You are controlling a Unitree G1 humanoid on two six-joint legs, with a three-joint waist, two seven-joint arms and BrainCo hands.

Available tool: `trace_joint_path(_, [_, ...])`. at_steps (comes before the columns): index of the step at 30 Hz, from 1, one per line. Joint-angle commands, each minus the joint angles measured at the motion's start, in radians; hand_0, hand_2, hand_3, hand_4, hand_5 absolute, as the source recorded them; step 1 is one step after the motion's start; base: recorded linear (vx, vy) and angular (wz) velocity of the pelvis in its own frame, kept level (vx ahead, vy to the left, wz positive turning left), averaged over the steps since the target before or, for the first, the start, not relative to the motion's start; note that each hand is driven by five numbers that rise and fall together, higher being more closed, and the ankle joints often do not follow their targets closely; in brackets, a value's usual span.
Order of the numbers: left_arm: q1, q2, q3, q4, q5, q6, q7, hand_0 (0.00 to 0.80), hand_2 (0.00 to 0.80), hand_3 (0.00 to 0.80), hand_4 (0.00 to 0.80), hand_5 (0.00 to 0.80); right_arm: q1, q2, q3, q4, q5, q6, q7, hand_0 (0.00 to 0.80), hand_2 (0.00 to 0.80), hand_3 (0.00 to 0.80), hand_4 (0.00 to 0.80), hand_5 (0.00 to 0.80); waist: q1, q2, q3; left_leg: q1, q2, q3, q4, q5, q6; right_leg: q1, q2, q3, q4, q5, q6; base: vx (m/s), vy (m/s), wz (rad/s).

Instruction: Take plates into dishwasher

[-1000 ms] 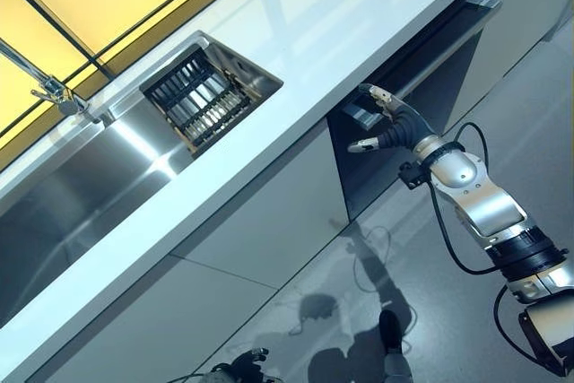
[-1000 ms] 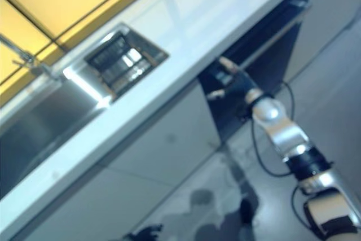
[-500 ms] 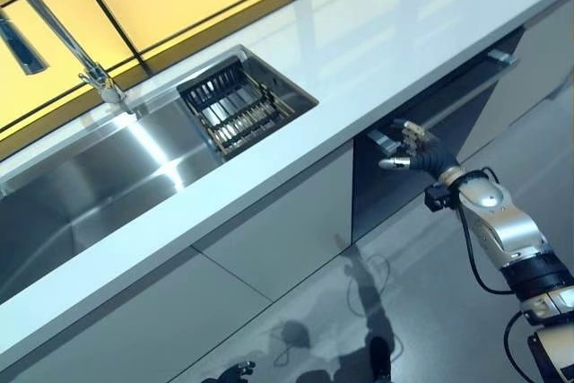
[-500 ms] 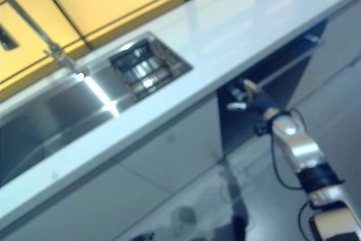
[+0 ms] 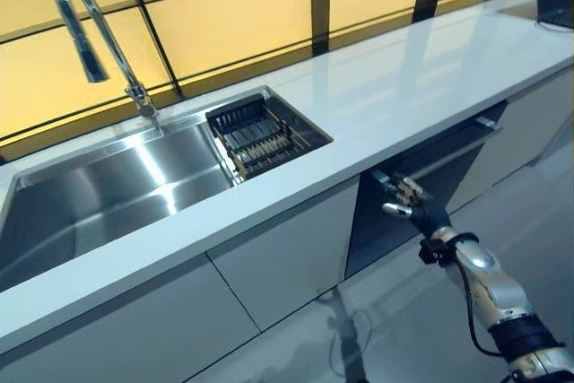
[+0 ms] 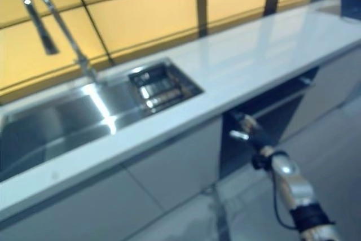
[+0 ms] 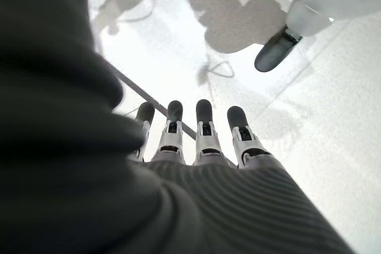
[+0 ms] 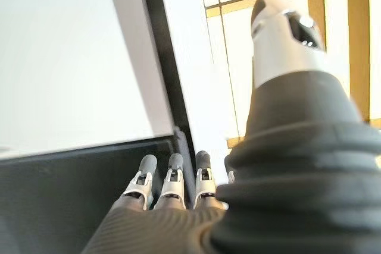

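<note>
Under the white table (image 5: 421, 60), the right hand (image 5: 414, 206), fingers straight and spread, reaches the dark dishwasher door (image 5: 395, 221)'s handle (image 5: 439, 157); let go and draw the hand away, leaving the door shut, though no plates show anywhere.

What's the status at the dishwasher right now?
Right hand open, fingers at the top edge of the dark dishwasher door. Left hand open over the floor, empty. No plates in view; black rack in the steel sink.

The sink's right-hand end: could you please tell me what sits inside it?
A dark slotted rack sits in the sink at its right end. No plates show in its slots, and what lies under the rack is hidden.
</note>
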Motion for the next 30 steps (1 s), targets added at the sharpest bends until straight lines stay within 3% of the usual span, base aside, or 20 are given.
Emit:
trace_joint_path(1, [-0.008, 0.035, 0.020, 0.053, -0.032, -0.027, 0.038, 0.000, 0.000, 0.000, 0.000, 0.000, 0.030, 0.073, -0.036, -0.005, 0.017, -0.040, 0.040, 0.000, 0.000, 0.000, 0.000, 0.000, 0.021, -0.061, -0.043, 0.038, 0.091, 0.049, 0.004, 0.016, -0.031, 0.058, -0.043, -0.010, -0.002, -0.080, 0.095, 0.052, 0.058, 0.16])
trace_joint_path(7, [0.044, 0.031, 0.066, 0.054, -0.055, -0.040, 0.077, 0.000, 0.000, 0.000, 0.000, 0.000, 0.167, 0.148, -0.024, 0.098, -0.026, -0.048, 0.088, 0.000, 0.000, 0.000, 0.000, 0.000, 0.055, -0.076, -0.075, 0.056, 0.086, 0.044, 0.004, 0.009, -0.018, 0.090, -0.065, -0.051, -0.002, -0.072, 0.115, 0.056, 0.056, 0.15])
trace_joint_path(11, [0.055, 0.035, 0.094, 0.065, -0.071, -0.063, 0.109, 0.000, 0.000, 0.000, 0.000, 0.000, 0.239, 0.185, 0.001, 0.209, -0.152, -0.080, 0.045, 0.000, 0.000, 0.000, 0.000, 0.000, 0.083, -0.085, -0.088, 0.046, 0.068, -0.002, 0.004, 0.000, -0.003, 0.110, -0.080, -0.050, -0.002, -0.074, 0.127, 0.030, 0.050, 0.19])
trace_joint_path(16, [0.070, 0.037, 0.116, 0.074, -0.082, -0.093, 0.113, 0.000, 0.000, 0.000, 0.000, 0.000, 0.263, 0.190, 0.010, 0.321, -0.264, -0.064, 0.037, 0.000, 0.000, 0.000, 0.000, 0.000, 0.107, -0.093, -0.092, 0.058, 0.048, -0.041, 0.007, -0.011, 0.016, 0.149, -0.093, -0.041, -0.002, -0.087, 0.125, 0.015, 0.098, 0.37])
trace_joint_path(20, [0.076, 0.038, 0.122, 0.073, -0.072, -0.106, 0.108, 0.000, 0.000, 0.000, 0.000, 0.000, 0.269, 0.194, 0.011, 0.373, -0.294, -0.043, 0.025, 0.000, 0.000, 0.000, 0.000, 0.000, 0.120, -0.105, -0.087, 0.040, 0.035, -0.063, 0.078, -0.039, 0.032, 0.169, -0.109, -0.035, 0.012, -0.089, 0.121, -0.049, 0.132, 0.28])
trace_joint_path(21, [0.066, 0.046, 0.117, 0.070, -0.062, -0.103, 0.098, 0.000, 0.000, 0.000, 0.000, 0.000, 0.280, 0.191, 0.007, 0.418, -0.325, -0.025, 0.027, 0.000, 0.000, 0.000, 0.000, 0.000, 0.135, -0.120, -0.057, 0.008, 0.013, -0.095, 0.191, -0.097, 0.059, 0.164, -0.145, -0.021, 0.078, -0.094, 0.119, -0.120, 0.249, 0.17])
trace_joint_path(23, [0.052, 0.056, 0.108, 0.068, -0.040, -0.085, 0.094, 0.000, 0.000, 0.000, 0.000, 0.000, 0.294, 0.197, 0.002, 0.467, -0.322, -0.042, 0.025, 0.000, 0.000, 0.000, 0.000, 0.000, 0.147, -0.133, -0.038, -0.001, -0.005, -0.110, 0.212, -0.119, 0.078, 0.160, -0.168, -0.026, 0.078, -0.058, 0.123, -0.129, 0.250, 0.29])
trace_joint_path(26, [0.045, 0.076, 0.098, 0.066, 0.011, -0.053, 0.088, 0.000, 0.000, 0.000, 0.000, 0.000, 0.312, 0.218, -0.004, 0.538, -0.315, -0.070, 0.035, 0.000, 0.000, 0.000, 0.000, 0.000, 0.156, -0.154, -0.024, 0.017, -0.033, -0.114, 0.161, -0.110, 0.085, 0.114, -0.193, -0.037, 0.062, 0.081, 0.158, -0.129, 0.200, 0.21])
trace_joint_path(27, [0.048, 0.088, 0.097, 0.063, 0.014, -0.047, 0.093, 0.000, 0.000, 0.000, 0.000, 0.000, 0.322, 0.227, -0.003, 0.550, -0.335, -0.076, 0.039, 0.000, 0.000, 0.000, 0.000, 0.000, 0.151, -0.155, -0.022, 0.031, -0.044, -0.120, 0.127, -0.102, 0.087, 0.083, -0.192, -0.021, 0.070, 0.123, 0.171, -0.145, 0.196, 0.16])
trace_joint_path(30, [0.038, 0.126, 0.100, 0.046, 0.034, -0.005, 0.081, 0.000, 0.000, 0.000, 0.000, 0.000, 0.346, 0.237, 0.014, 0.581, -0.448, -0.102, 0.042, 0.000, 0.000, 0.000, 0.000, 0.000, 0.140, -0.140, -0.040, 0.036, -0.069, -0.135, 0.018, -0.049, 0.107, 0.043, -0.149, 0.031, 0.142, 0.118, 0.168, -0.192, 0.201, 0.17])
